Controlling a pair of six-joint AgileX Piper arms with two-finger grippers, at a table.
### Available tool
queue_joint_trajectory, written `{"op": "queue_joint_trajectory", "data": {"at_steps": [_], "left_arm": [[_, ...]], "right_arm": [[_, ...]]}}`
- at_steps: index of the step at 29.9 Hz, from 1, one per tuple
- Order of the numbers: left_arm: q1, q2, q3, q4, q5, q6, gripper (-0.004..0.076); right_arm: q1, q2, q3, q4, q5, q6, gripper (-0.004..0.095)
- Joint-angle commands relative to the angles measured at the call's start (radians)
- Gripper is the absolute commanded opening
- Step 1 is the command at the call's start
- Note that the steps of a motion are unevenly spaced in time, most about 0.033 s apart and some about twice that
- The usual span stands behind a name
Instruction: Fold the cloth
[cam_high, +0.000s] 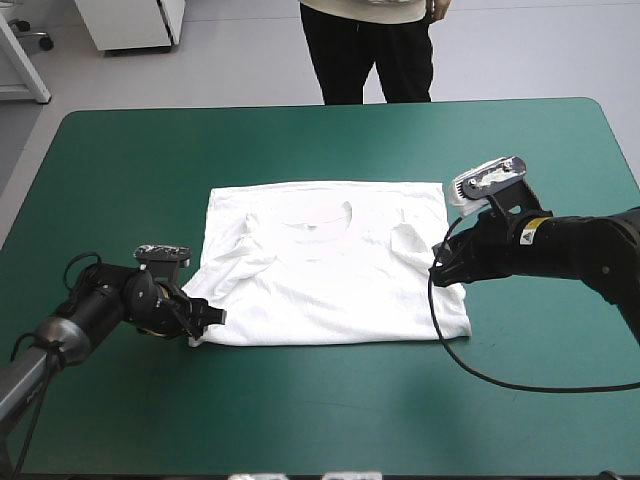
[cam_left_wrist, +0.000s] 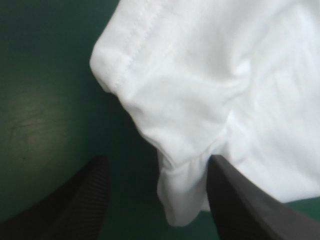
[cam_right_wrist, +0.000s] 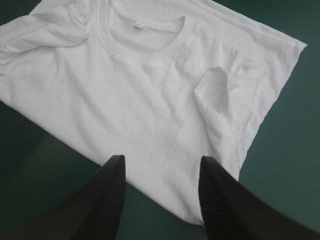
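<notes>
The white T-shirt (cam_high: 330, 270) lies spread on the teal-green cover, collar toward the far edge and both sleeves folded inward. My left gripper (cam_high: 205, 320) is low at its near-left corner. In the left wrist view that gripper (cam_left_wrist: 160, 180) is open, and a bunched corner of the T-shirt (cam_left_wrist: 185, 115) hangs between the fingers (cam_left_wrist: 90, 190). My right gripper (cam_high: 440, 262) sits at the shirt's right edge. Seen from the right wrist, it (cam_right_wrist: 162, 162) is open well above the T-shirt (cam_right_wrist: 150, 95), with the folded sleeve (cam_right_wrist: 220, 95) ahead of it.
The teal-green cover (cam_high: 330, 410) runs wide around the shirt on every side, with the table's near edge well behind both grippers.
</notes>
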Motion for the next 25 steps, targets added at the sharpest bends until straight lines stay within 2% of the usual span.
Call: {"op": "queue_joint_trajectory", "data": {"at_steps": [1,7,9,14,20,25], "left_arm": [[0.001,0.052,-0.022,0.002,0.005,0.027,0.0424],[0.001,0.137,-0.022,-0.025,-0.010,0.059,0.0398],[0.001,0.137,-0.022,-0.031,-0.016,0.059,0.0329],[0.001,0.137,-0.022,-0.028,0.001,0.059,0.0008],[0.001,0.137,-0.022,-0.025,-0.003,0.044,-0.0006],[0.001,0.137,-0.022,-0.025,-0.003,0.051,-0.0009]], "right_arm": [[-0.002,-0.019,-0.023,0.019,-0.048,-0.003,0.0441],[-0.002,-0.019,-0.023,0.013,-0.049,-0.003,0.0441],[-0.002,-0.019,-0.023,-0.009,-0.043,0.004,0.0442],[-0.002,-0.019,-0.012,-0.141,0.011,0.109,0.0442],[-0.002,-0.019,0.118,-0.152,0.023,0.151,0.0442],[-0.002,-0.017,0.267,-0.175,-0.103,0.185,0.0448]]}}
